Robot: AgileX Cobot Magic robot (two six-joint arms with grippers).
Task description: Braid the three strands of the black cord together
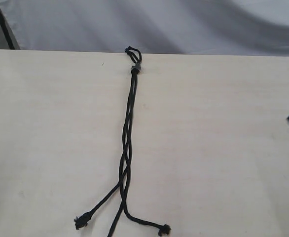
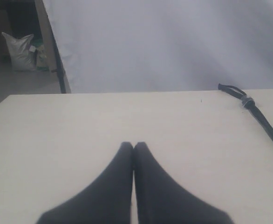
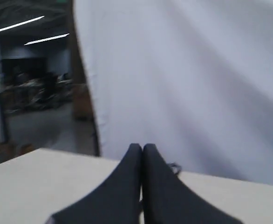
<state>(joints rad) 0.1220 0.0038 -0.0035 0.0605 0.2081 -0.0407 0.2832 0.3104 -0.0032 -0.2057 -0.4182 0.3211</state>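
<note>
Black cord (image 1: 126, 143) lengthwise on table (image 1: 46, 123), grey band (image 1: 135, 69) at far edge

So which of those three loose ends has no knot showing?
The middle strand: it runs off the exterior view's lower edge, while the left strand and right strand both show knotted tips.

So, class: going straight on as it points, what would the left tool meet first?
Probably nothing nearby: the left tool points across bare table toward the white backdrop; the black cord lies off to one side.
</note>
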